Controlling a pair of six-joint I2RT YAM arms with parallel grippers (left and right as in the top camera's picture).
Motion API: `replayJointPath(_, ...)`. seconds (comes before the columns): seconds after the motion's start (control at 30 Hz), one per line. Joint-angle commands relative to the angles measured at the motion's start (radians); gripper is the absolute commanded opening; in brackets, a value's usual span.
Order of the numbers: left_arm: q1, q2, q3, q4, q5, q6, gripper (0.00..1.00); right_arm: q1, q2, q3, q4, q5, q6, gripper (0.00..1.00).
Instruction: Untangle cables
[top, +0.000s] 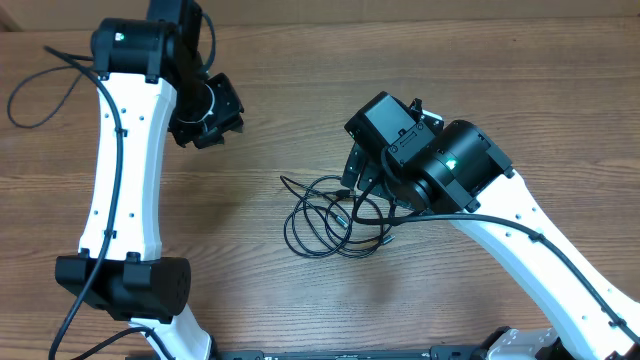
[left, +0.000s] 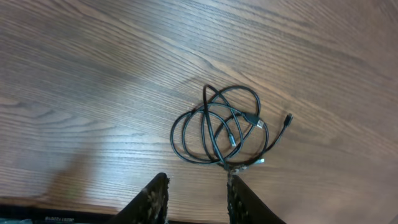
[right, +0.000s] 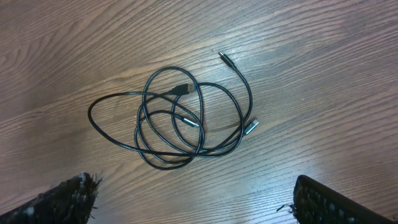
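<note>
Tangled cables (top: 332, 222) lying loose on the table (top: 480, 60), nothing gripped.
My right end effector (right: 193, 193) hovers above the looped heap, its fingers spread wide and touching no cord. My left end effector (left: 196, 183) hangs well off to the side, fingers slightly apart with bare wood between them, holding nothing.

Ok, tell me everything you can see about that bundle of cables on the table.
The cables are thin, black and flexible, looped into one loose overlapping tangle of several rings. Four small plug ends show: two silver-tipped, one brownish, one dark at a stray tail. The bundle lies flat on the wooden table, with nothing else visibly touching it.
</note>
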Motion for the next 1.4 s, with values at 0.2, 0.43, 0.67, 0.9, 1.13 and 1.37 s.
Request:
replayJointPath(0.2,-0.021,-0.01,0.018,-0.003,-0.01,0.016,0.24,0.001,-0.001,-0.003,0.003,0.003,-0.005,1.0)
replayJointPath(0.43,-0.021,-0.01,0.018,-0.003,-0.01,0.017,0.23,0.001,-0.001,-0.003,0.003,0.003,-0.005,1.0)
replayJointPath(0.67,-0.021,-0.01,0.018,-0.003,-0.01,0.016,0.23,0.001,-0.001,-0.003,0.003,0.003,-0.004,1.0)
replayJointPath(0.9,-0.021,-0.01,0.018,-0.003,-0.009,0.017,0.23,0.001,-0.001,-0.003,0.003,0.003,-0.004,1.0)
replayJointPath(1.13,-0.022,-0.01,0.018,-0.003,-0.01,0.017,0.24,0.001,-0.001,-0.003,0.003,0.003,-0.005,1.0)
replayJointPath(1.37,-0.021,-0.01,0.018,-0.003,-0.01,0.017,0.23,0.001,-0.001,-0.003,0.003,0.003,-0.005,1.0)
